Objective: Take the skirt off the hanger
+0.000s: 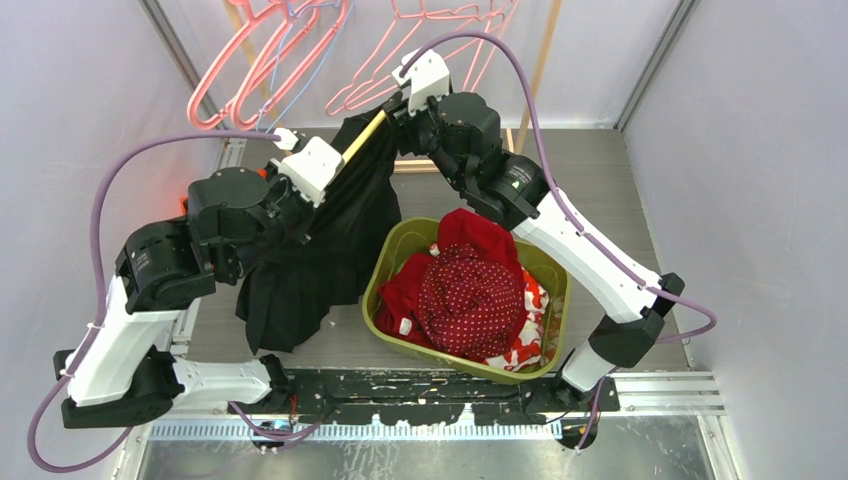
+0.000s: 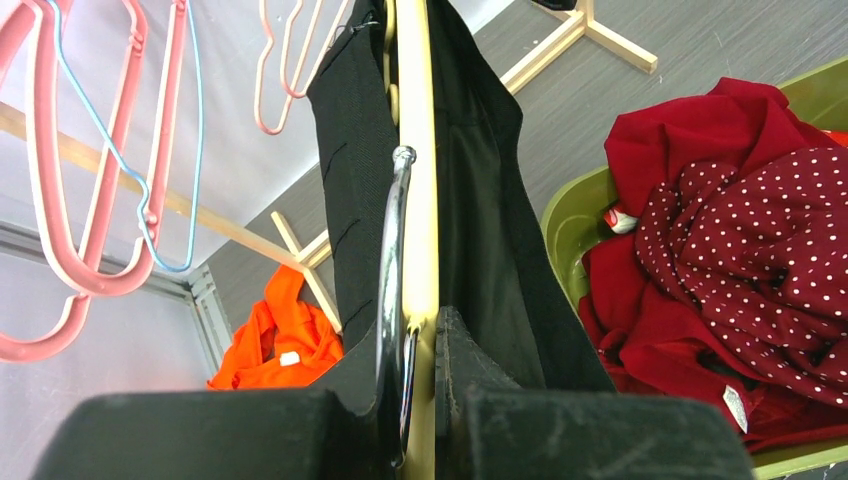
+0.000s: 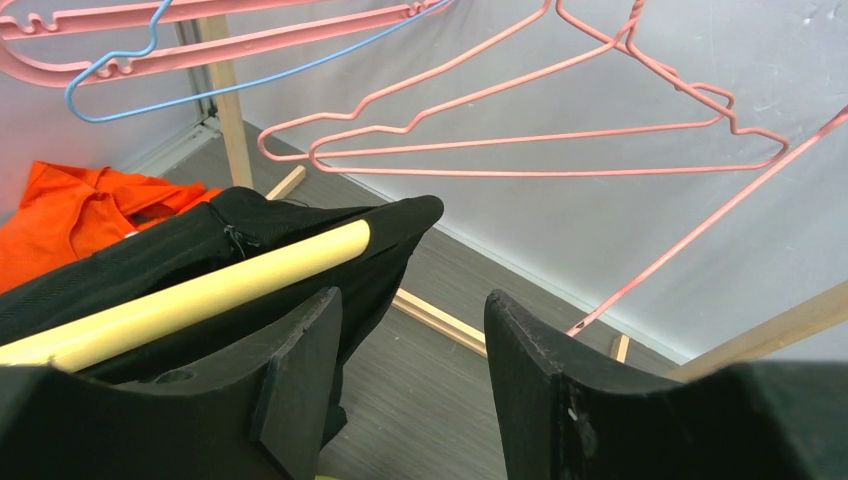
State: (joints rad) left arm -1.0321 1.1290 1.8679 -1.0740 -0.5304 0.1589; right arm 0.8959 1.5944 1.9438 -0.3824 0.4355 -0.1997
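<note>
Beyond both sets of fingertips, close behind the work: pink wire hangers (image 3: 520,140) and one blue wire hanger (image 3: 110,95) on a wooden rack (image 3: 228,110). Past the left gripper (image 2: 425,335) and off to one side, an orange garment (image 2: 280,345) crumpled on the floor. On the other side, a green bin (image 2: 565,220) heaped with red clothes (image 2: 740,240), some white-dotted, just beside the hanging fabric.

Left gripper: clenched on the hanger (image 2: 420,150), pinching the pale wooden bar together with its chrome hook (image 2: 392,260). Black skirt (image 2: 480,200) draped over that bar, running straight out from the left fingertips and falling down both sides of it, hem low beside the bin.

Right gripper (image 3: 412,300): released, jaws well apart, grasping nothing, grey floor and a wooden piece of the rack showing through the gap. Far end of the bar, wrapped in skirt cloth, just outside the finger (image 3: 300,380) on the left of the right wrist view, above it rather than between the two. Touching that finger or not: cannot tell.
</note>
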